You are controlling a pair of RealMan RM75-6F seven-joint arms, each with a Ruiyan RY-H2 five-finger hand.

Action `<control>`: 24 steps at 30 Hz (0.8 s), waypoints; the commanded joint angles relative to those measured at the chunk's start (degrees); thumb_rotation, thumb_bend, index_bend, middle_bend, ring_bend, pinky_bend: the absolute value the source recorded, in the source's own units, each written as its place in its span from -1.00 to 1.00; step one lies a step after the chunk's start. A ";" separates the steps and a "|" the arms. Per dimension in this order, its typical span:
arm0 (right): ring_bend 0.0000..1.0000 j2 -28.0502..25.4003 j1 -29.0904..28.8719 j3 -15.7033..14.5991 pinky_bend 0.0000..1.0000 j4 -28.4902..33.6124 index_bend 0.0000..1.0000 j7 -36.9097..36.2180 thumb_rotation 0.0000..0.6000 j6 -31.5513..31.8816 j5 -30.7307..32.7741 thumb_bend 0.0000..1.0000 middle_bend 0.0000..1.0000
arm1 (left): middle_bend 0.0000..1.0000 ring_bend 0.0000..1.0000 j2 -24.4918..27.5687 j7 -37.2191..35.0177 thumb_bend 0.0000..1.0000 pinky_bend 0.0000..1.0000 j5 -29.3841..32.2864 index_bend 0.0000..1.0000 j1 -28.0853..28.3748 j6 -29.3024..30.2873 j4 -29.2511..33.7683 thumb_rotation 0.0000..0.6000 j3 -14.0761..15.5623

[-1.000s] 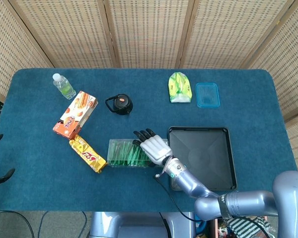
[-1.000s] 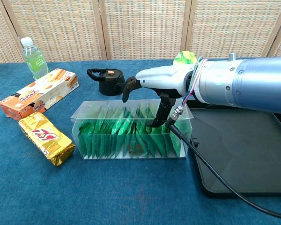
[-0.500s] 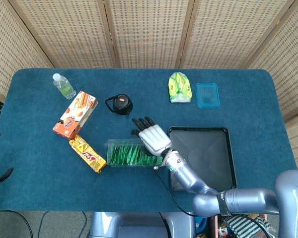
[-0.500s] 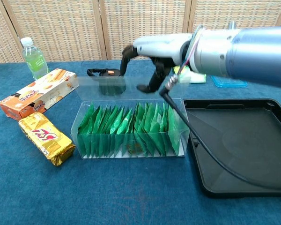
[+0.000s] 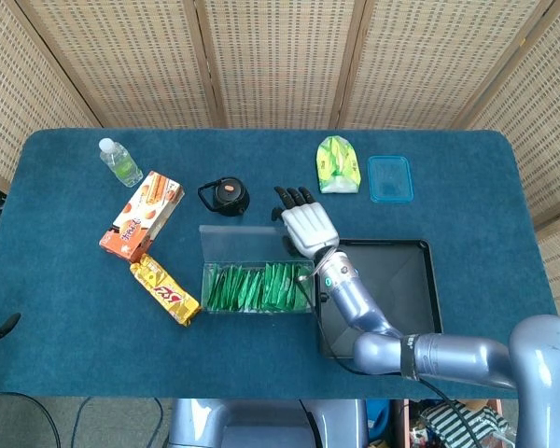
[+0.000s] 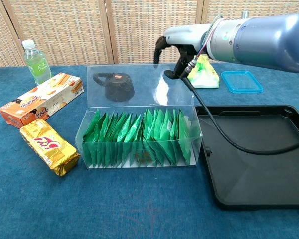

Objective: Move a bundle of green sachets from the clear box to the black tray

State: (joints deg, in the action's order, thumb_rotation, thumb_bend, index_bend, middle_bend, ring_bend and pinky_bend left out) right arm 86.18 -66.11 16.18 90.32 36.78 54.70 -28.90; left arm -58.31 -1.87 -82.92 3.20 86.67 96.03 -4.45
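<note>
Head view. We see the right hand [image 5: 308,227] palm-down above the far right corner of the clear plastic box [image 5: 210,292], its dark fingertips [image 5: 290,196] pointing away from the robot; the silver forearm runs back toward the near table edge. From here we cannot tell whether the fingers touch the box's transparent lid [image 5: 243,245], which lies open behind the box. The box is packed with a row of upright green sachets [image 5: 257,287]; none have left it. Just to its right sits the square black tray [image 5: 420,299], with nothing in it. The left hand is barely visible at the frame's left edge; its pose cannot be judged.

Chest view. The right hand [image 6: 177,47] hangs over the rear right of the box, fingers curled downward and holding nothing; the fingertips [image 6: 170,74] sit at the top edge of the raised lid [image 6: 139,84]. We cannot confirm contact. A black cable loops from the wrist down past the tray [image 6: 259,164]. The sachets [image 6: 137,137] stand tightly side by side, filling the box [image 6: 84,130].

Writing: the gold foil snack packet [image 6: 49,146] left of the box carries red lettering we cannot read with confidence; the orange biscuit carton [image 6: 40,99] has print too small to read.
</note>
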 commanded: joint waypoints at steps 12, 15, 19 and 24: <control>-1.00 -0.98 2.51 -1.04 -1.00 -0.56 -0.83 -6.37 1.00 0.18 -10.57 -0.25 -1.00 | -1.00 -1.00 -0.38 0.93 -0.54 -1.00 0.82 -1.00 0.47 -0.92 -0.15 1.00 -0.11; -1.00 0.13 4.53 -1.28 -1.00 -2.25 -1.00 -11.30 1.00 3.68 -20.42 -0.56 -1.00 | -1.00 -1.00 -0.44 1.14 -0.54 -1.00 0.70 -1.00 0.55 -0.99 -0.19 1.00 -0.05; -1.00 1.12 6.20 -2.25 -1.00 -4.51 -1.00 -17.70 1.00 5.43 -30.13 -0.58 -1.00 | -1.00 -1.00 -0.47 1.29 -0.54 -1.00 0.67 -1.00 0.67 -1.18 -0.09 1.00 0.02; -1.00 0.90 7.04 -4.75 -1.00 -4.58 -0.85 -22.32 1.00 4.46 -38.52 -0.57 -1.00 | -1.00 -1.00 -0.66 1.72 -0.54 -1.00 0.78 -1.00 0.73 -1.23 -0.15 1.00 0.02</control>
State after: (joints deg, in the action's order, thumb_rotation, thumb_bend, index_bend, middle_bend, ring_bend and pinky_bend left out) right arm 86.80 -60.43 13.26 86.60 17.60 58.61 -62.61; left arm -58.92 -0.25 -82.17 3.91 85.45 95.89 -4.42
